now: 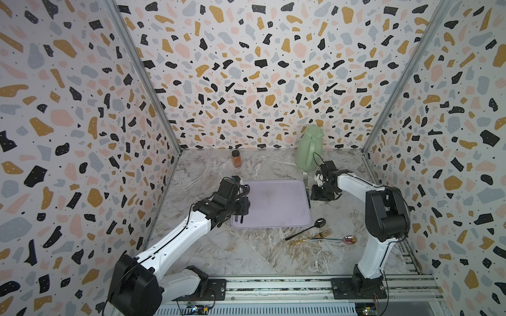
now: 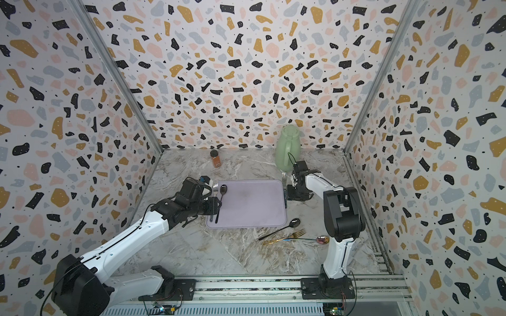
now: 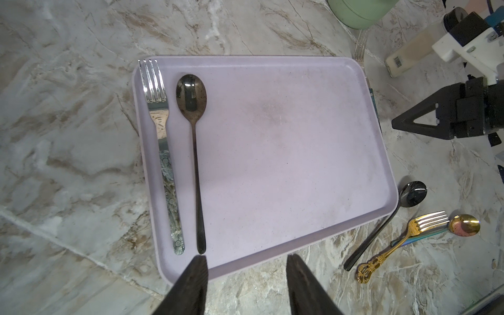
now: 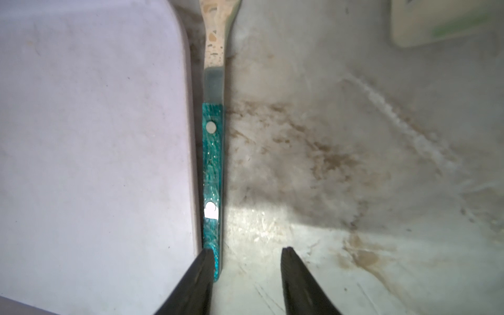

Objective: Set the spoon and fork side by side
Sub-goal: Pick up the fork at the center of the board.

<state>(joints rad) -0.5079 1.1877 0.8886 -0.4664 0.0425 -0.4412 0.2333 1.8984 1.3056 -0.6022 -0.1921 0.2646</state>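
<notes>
I am seeing the fork [image 2: 215, 187] and the dark spoon [image 2: 223, 189] lying side by side, parallel, along the left edge of the lavender tray [image 2: 254, 202], just left of centre in a top view. The left gripper [image 3: 246, 257] is hovering over their handle ends with its jaws standing wide and nothing between them. The right gripper [image 4: 246, 249] is sitting at the tray's right edge, jaws parted and gripping nothing, one finger at the end of a teal-handled fork [image 4: 212, 169] resting on the marble beside the tray.
</notes>
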